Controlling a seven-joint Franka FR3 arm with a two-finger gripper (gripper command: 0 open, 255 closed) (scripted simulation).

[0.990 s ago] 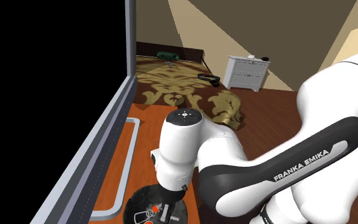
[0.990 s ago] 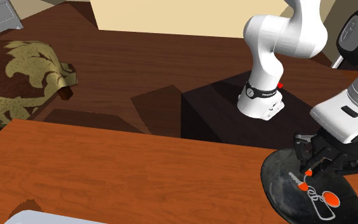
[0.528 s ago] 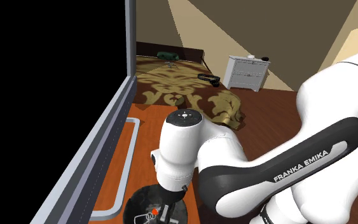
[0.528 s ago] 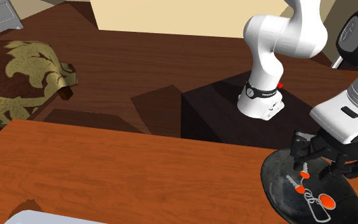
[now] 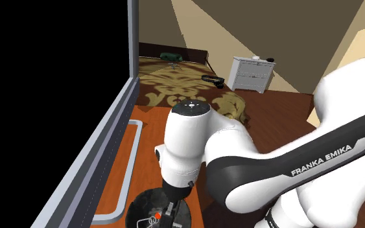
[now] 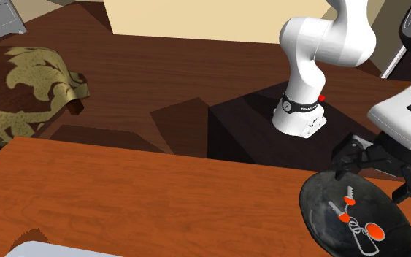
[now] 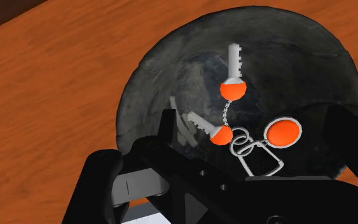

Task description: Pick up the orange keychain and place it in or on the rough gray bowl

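Just beneath spread pincer (image 6: 369, 185), keychain (image 6: 353, 217)

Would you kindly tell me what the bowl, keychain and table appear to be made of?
Bowl: dark grey, mottled and matte, perhaps stone or rough ceramic. Keychain: silvery keys and rings look metal; orange caps, probably plastic. Table: reddish-brown wood, streaked grain.

My shoulder camera sits close behind the arm (image 5: 200, 149), looking down along the table (image 5: 150, 133) toward a far bed (image 5: 181, 91). My second camera looks from high up, across the table, at the stand (image 6: 247, 124). The wrist camera peers closely into the dark bowl (image 7: 165, 57), which all three share.
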